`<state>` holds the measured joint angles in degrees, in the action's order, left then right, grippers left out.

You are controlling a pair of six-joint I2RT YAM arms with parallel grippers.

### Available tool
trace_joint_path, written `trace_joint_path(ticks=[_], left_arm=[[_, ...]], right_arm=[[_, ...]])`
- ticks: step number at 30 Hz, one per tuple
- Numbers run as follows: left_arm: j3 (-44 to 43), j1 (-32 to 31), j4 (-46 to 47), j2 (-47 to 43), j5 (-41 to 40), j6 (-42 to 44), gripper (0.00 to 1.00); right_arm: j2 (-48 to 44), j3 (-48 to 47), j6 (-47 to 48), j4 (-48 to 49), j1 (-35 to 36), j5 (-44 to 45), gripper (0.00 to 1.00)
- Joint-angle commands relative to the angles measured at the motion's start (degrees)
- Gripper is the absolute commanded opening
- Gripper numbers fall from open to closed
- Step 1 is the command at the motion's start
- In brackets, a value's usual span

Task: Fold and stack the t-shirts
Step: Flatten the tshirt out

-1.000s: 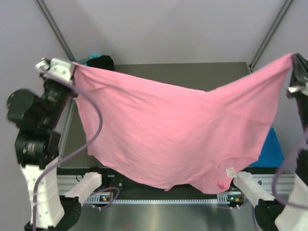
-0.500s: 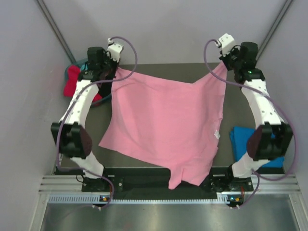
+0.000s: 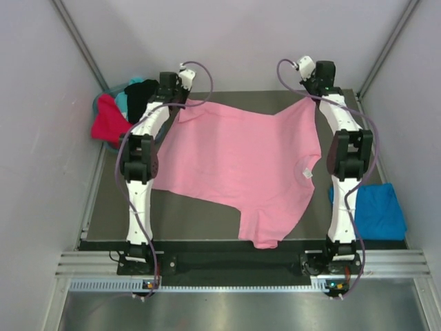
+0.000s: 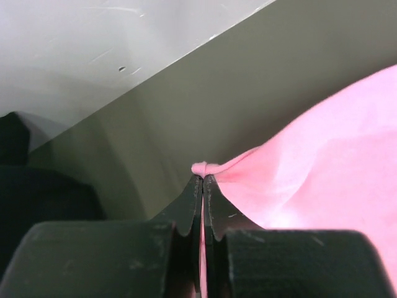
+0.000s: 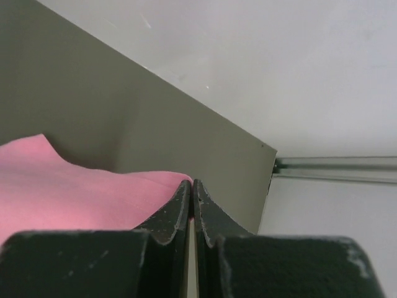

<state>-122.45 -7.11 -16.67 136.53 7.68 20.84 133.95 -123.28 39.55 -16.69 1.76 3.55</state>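
Tabletop point(image 3: 207, 221): dark, carries all the tees.

Pink tee point(image 3: 241, 158): lies spread over the middle, reaches from the far edge nearly to the near edge, hangs pinched at both far corners.

Blue tee point(image 3: 375, 210): rests along the right edge, toward the near right corner, apart from the pink one.

Red tee point(image 3: 107, 121), black tee point(image 3: 141, 93): sit bunched together at the far left corner, with a bit of teal between them.

Left gripper point(image 4: 203, 180): clamped tight on the pink tee's far left corner.

Right gripper point(image 5: 191, 186): clamped tight on its far right corner.

White tag point(image 3: 307, 174): shows near the pink tee's right side.
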Motion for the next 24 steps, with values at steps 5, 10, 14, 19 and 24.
trace_joint_path(ticks=[5, 10, 14, 19, 24], left_arm=[[-5.8, -1.1, 18.0, 6.2, -0.7, -0.2, 0.0], [-10.8, -1.1, 21.4, 10.4, -1.0, -0.4, 0.0], [-11.4, -1.2, 24.9, 12.7, -1.5, -0.5, 0.0], [-11.7, -1.5, 28.0, 13.4, -3.3, -1.0, 0.0], [-11.6, -1.8, 29.9, 11.4, 0.0, -3.5, 0.0]], right_arm=[[2.8, -4.2, -1.1, 8.1, 0.6, 7.4, 0.0], [4.8, -6.1, 0.9, 11.6, 0.6, 8.7, 0.0], [6.8, -8.1, 1.8, 14.8, 0.4, 8.8, 0.0], [9.4, -11.8, 2.8, 14.8, 0.6, 8.2, 0.0], [6.0, -8.5, 2.5, 14.1, 0.6, 8.0, 0.0]])
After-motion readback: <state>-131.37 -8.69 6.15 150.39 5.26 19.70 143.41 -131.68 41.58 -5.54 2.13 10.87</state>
